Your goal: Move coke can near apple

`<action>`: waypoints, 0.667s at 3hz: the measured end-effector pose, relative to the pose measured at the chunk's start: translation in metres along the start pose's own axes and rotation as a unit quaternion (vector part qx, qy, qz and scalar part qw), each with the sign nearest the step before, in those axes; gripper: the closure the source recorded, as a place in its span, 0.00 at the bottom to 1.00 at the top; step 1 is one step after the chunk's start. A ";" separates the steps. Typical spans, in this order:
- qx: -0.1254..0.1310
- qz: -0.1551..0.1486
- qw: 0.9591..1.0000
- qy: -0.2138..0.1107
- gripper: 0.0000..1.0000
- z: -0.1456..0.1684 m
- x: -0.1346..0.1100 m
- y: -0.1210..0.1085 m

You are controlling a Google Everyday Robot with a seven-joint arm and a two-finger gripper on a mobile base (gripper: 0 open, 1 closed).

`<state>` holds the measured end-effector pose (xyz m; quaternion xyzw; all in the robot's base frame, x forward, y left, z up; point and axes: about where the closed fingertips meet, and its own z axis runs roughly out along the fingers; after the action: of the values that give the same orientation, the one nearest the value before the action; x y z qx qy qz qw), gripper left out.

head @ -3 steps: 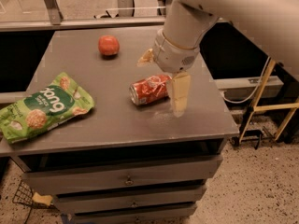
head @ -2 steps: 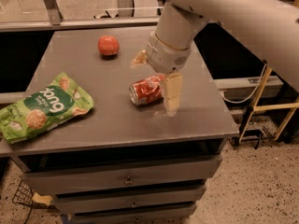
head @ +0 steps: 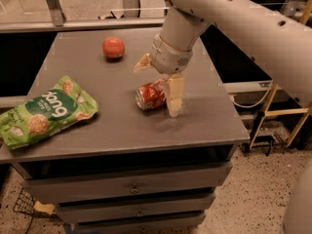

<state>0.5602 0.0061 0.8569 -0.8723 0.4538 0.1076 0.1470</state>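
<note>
The coke can [head: 150,95] lies on its side near the middle of the grey table [head: 112,126], red with a silver end facing front-left. The apple [head: 113,47] sits toward the back of the table, well apart from the can. My gripper [head: 157,83] hangs over the can with its fingers open. One pale finger [head: 175,97] comes down at the can's right end, and the other finger [head: 142,64] is behind the can. I cannot tell whether the fingers touch the can.
A green snack bag [head: 45,111] lies at the table's front left. The table has drawers below and its right edge is near the gripper. A wooden frame [head: 280,112] stands on the floor to the right. A rail runs behind the table.
My gripper has moved left, so its near finger now covers the can's right end. The can has barely shifted. The apple and the bag have not moved.
</note>
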 end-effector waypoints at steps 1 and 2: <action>-0.008 0.012 1.000 -0.006 0.00 0.008 0.014 -0.005; -0.010 0.021 1.000 0.004 0.00 0.009 0.030 -0.006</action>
<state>0.5813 -0.0105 0.8401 -0.8643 0.4717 0.1119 0.1340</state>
